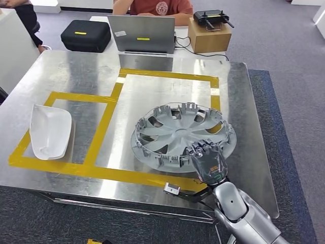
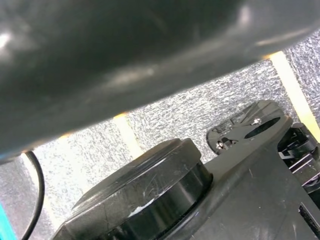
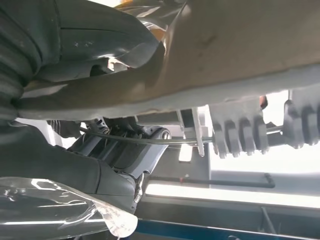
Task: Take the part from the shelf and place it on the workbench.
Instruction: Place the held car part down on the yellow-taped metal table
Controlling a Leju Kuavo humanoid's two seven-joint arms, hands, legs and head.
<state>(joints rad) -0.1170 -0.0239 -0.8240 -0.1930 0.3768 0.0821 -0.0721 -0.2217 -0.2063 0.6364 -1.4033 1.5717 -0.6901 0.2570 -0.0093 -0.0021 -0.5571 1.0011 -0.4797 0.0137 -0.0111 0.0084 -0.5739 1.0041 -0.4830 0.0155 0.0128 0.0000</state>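
A grey wheel cover (image 1: pixel 180 134) lies inner side up on the steel workbench (image 1: pixel 76 71), inside the larger yellow-taped box. My right hand (image 1: pixel 206 162) grips its near rim, fingers curled over the edge. In the right wrist view the right hand (image 3: pixel 68 55) clasps the wheel cover's rim (image 3: pixel 241 45), whose clips and wire ring run past the fingers. The left wrist view points at the carpet, with a dark blurred shape (image 2: pixel 113 55) close to the lens; I cannot make out how the left hand's fingers lie.
A white moulded part (image 1: pixel 50 131) lies in the smaller taped box at the left. Beyond the far edge stand a laptop (image 1: pixel 141 34), a black case (image 1: pixel 86 35) and a cardboard box (image 1: pixel 208 34). A person (image 1: pixel 161 7) sits behind the laptop.
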